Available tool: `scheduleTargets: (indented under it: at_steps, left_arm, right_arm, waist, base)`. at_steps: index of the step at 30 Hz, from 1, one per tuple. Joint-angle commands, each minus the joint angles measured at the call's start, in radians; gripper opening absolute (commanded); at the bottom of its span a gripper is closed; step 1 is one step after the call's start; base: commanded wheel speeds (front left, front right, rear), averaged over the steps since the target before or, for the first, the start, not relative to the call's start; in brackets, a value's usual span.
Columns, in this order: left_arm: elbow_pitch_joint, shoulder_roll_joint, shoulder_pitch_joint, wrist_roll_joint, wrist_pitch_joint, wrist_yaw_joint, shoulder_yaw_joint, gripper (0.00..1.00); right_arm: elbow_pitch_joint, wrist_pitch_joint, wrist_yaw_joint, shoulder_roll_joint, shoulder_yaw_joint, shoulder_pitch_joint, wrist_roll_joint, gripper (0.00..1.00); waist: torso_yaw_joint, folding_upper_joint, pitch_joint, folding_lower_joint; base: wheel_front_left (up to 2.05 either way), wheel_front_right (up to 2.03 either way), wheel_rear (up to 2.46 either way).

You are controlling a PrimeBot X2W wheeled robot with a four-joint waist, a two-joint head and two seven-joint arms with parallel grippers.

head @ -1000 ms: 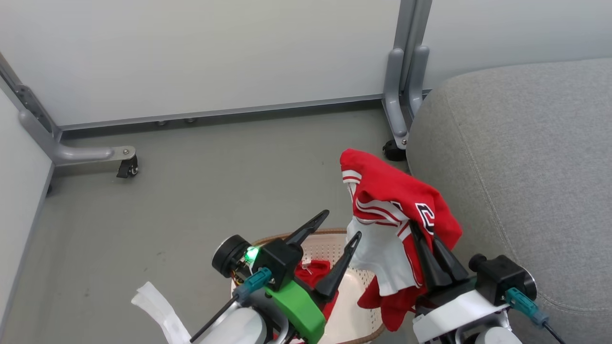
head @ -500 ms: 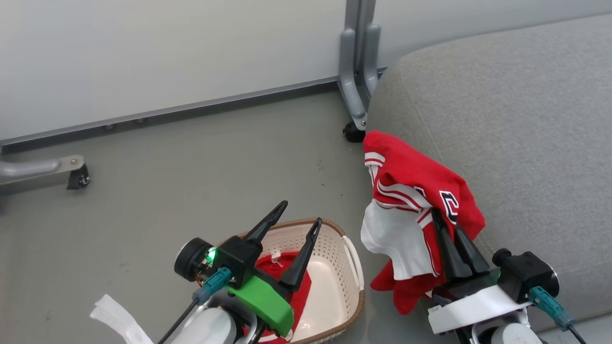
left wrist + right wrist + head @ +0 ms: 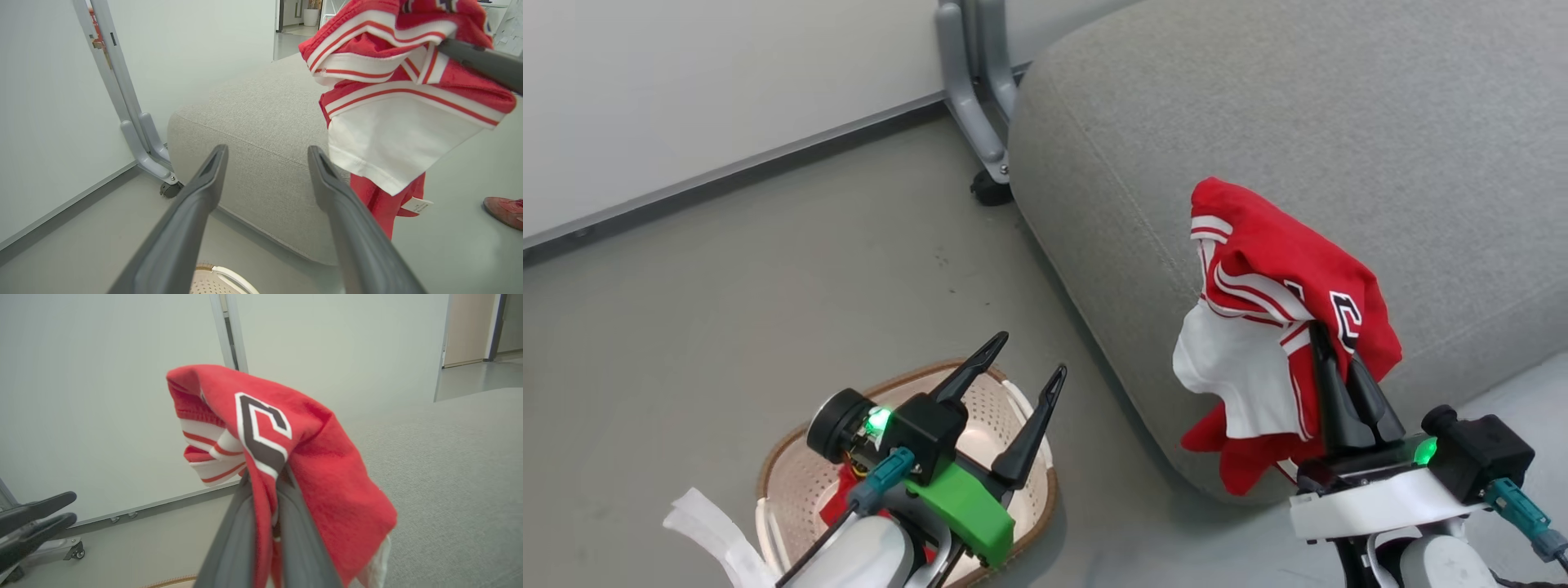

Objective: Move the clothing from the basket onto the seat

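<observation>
Noting clothing (image 3: 1258,253) clamped in my right gripper (image 3: 1333,351), long axis vertical, loose end pointing down near seat (image 3: 1258,98). My left gripper (image 3: 1029,354) spread, over basket (image 3: 796,482)

Bg only: partition post, panel, floor
Grey metal post (image 3: 995,57) w/ black caster (image 3: 990,192) at its foot. White wall panel (image 3: 686,82) left of post, dark base rail (image 3: 727,178) under it. Grey floor (image 3: 768,278) in front of post. Reddish shoe (image 3: 504,210) on floor, well right of post.

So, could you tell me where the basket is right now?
Head view, lower left: the basket sits on the floor beneath the left hand, left of the seat.
</observation>
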Motion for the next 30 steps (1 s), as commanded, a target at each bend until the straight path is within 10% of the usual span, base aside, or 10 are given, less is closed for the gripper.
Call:
scheduleTargets:
  at_steps: [1, 11, 30]
  left_arm:
    - [-0.009, 0.012, -0.021, 0.012, 0.008, -0.001, -0.001, 1.0]
    - [-0.084, 0.052, -0.07, 0.035, 0.08, -0.014, -0.023, 1.0]
    - [-0.228, 0.17, -0.227, 0.117, 0.148, -0.045, -0.013, 1.0]
  right_arm:
    - [-0.011, -0.003, 0.0, -0.001, -0.002, -0.022, 0.008, 0.0]
    - [-0.036, -0.003, 0.0, 0.0, -0.097, -0.187, 0.068, 0.0]
    - [0.293, -0.003, 0.0, -0.045, -0.544, -0.89, -0.249, 0.0]
  waist:
    - [-0.1, -0.0001, 0.08, 0.0]
    - [-0.115, -0.0001, 0.252, 0.0]
    - [0.069, -0.0001, 0.675, 0.0]
  base:
    - [0.0, 0.0, 0.0]
    - [0.0, 0.0, 0.0]
    - [0.0, 0.0, 0.0]
